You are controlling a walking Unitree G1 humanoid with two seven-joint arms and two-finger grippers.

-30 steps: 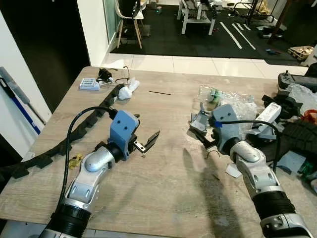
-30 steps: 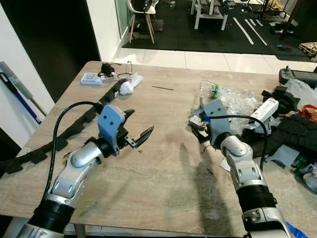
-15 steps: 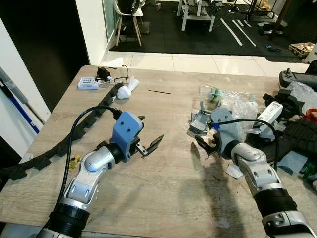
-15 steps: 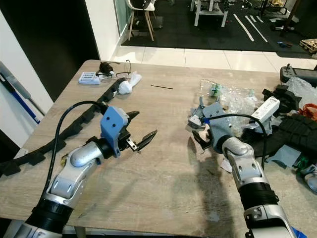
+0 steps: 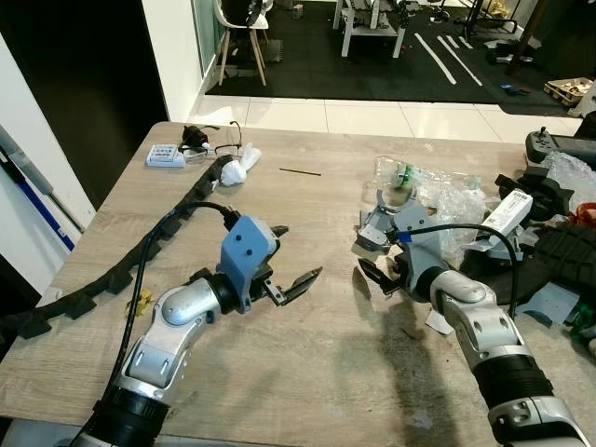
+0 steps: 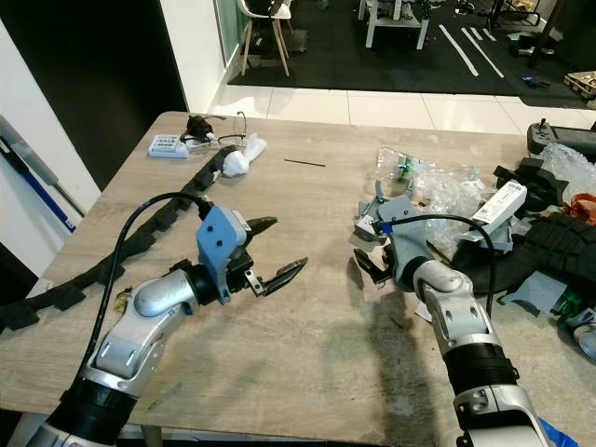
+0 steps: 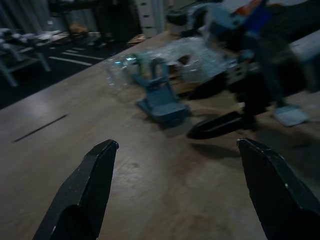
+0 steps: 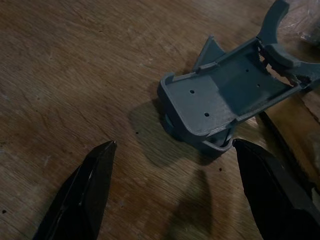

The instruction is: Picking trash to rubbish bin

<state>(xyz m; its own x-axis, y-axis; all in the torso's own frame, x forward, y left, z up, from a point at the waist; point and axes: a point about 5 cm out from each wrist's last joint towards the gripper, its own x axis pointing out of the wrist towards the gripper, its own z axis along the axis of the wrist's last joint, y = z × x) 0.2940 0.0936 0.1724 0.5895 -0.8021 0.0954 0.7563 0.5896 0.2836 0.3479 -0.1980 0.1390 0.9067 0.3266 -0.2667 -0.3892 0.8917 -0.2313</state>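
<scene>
Wooden table point(image 5: 326, 372): your right gripper point(image 8: 172, 192), fingers spread, hovers just short of the grey plastic bracket point(image 8: 225, 102); left gripper point(image 5: 291, 264) likewise spread, moving right toward the table's middle. Bracket's thin, possibly open-sided shell may skid away if 1 finger touches first.

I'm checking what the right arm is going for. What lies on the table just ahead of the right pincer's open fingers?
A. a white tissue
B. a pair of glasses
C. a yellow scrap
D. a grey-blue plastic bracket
D: the right wrist view shows the open right pincer aimed at the grey-blue plastic bracket lying on the wooden table, not yet touching it.
</scene>
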